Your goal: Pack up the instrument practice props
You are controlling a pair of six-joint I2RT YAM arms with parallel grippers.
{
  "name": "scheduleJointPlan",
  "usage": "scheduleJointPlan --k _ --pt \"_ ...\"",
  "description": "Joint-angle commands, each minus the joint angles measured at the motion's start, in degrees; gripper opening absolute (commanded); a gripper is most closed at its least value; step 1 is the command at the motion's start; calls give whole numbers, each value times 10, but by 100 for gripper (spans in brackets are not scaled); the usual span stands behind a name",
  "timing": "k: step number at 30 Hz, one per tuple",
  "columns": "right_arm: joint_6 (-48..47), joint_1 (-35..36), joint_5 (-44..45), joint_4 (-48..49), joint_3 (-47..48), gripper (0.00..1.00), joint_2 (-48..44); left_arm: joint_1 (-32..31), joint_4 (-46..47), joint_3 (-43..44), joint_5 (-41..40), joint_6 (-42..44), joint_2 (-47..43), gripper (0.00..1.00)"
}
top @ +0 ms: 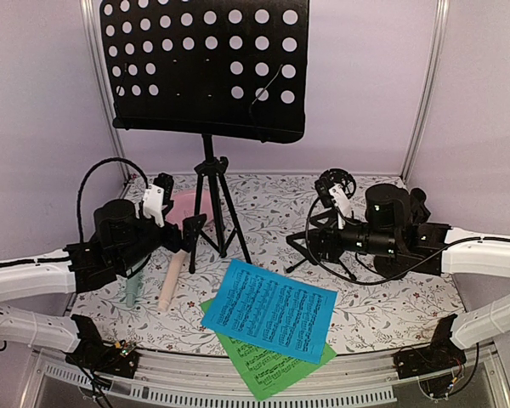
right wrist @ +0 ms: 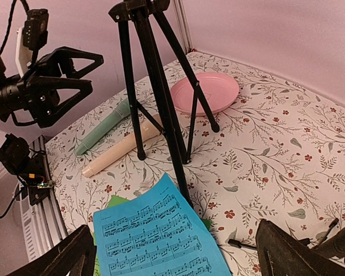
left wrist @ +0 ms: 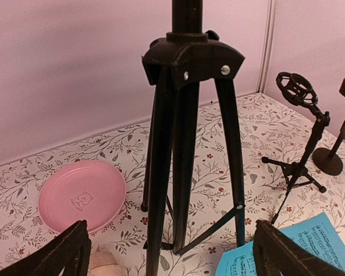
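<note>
The black perforated music desk (top: pixel 206 64) stands at the back on its tripod legs (left wrist: pixel 184 144). My left gripper (left wrist: pixel 169 241) is open, facing those legs, with nothing between its fingers. A mint-green microphone (top: pixel 133 289) and a peach microphone (top: pixel 172 282) lie side by side left of the legs. The blue music sheet (top: pixel 269 310) lies on top of the green music sheet (top: pixel 272 365) at the front. My right gripper (right wrist: pixel 173 247) is open above the blue sheet's right side. A small black microphone tripod (left wrist: pixel 302 132) stands beside it.
A pink round plate (top: pixel 187 204) lies behind the left gripper near the back wall. Purple walls close in the back and both sides. A second small black stand base (left wrist: pixel 333 155) sits at the far right. The table has a floral cover.
</note>
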Motion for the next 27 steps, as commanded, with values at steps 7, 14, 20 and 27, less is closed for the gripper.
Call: scheduleJointPlan --k 7,14,20,27 --pt "-14 3 -13 14 -11 99 9 75 17 66 115 -21 53 96" --pt "-16 3 -9 17 -16 99 5 104 96 26 157 -8 48 90" --pt "-17 2 -13 17 -18 99 6 107 113 20 167 24 75 87" --pt "-18 3 -16 22 -21 99 8 108 139 21 161 47 110 75"
